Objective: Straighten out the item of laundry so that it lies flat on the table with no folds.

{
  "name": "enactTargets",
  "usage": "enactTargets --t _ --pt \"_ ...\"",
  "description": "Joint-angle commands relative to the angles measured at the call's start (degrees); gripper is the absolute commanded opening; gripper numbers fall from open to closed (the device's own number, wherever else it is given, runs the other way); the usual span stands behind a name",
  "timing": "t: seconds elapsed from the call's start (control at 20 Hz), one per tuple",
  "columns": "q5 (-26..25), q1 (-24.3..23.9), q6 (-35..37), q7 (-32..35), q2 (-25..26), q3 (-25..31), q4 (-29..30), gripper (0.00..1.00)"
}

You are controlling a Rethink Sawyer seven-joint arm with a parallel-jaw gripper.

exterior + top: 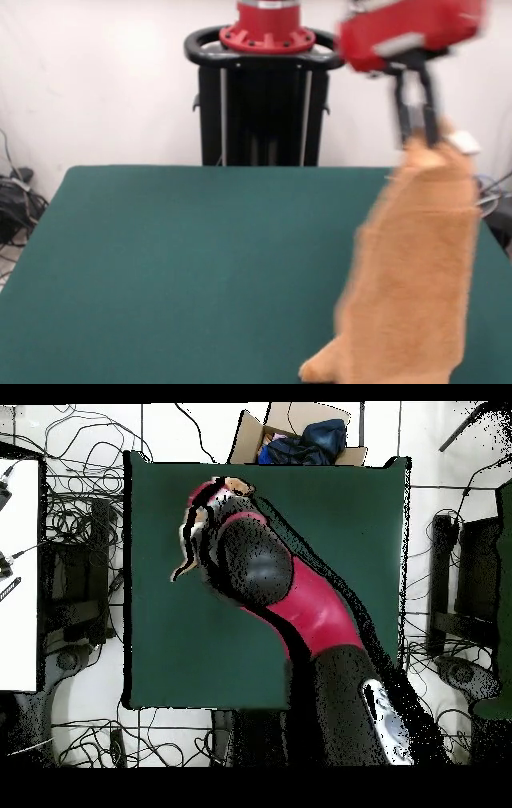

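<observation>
One towel (412, 272), one table (184, 264)

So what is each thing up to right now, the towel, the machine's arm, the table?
Orange-tan terry towel: hanging off the table, pinched at its top, lowest corner near the table's front edge.
End effector: shut on the towel's top edge, raised above the table.
Red and black arm: stretched out over the table.
Dark green felt table: nothing but the towel on or over it.

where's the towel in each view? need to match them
Front: towel hangs at right from the gripper, low end near the bottom edge.
Overhead: mostly hidden under the arm; only a tan bit shows, upper left of centre.
Shared landmark: the green table.
</observation>
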Motion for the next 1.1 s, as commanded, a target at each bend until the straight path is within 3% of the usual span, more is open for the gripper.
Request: enactTargets --t 0.05,0.6,0.85,1.1 --pt "-4.1 -10.3 10.1 -8.9 -5.9 11.2 10.5 0.0" --pt "-11.5 -24.3 26.2 -18.0 -9.3 17.9 8.7 0.0" --pt "-12.9 -26.8 33.4 -19.7 -13.1 18.0 7.4 0.0" --pt "-15.1 -26.0 36.2 -18.3 -14.3 16.8 5.6 0.0"
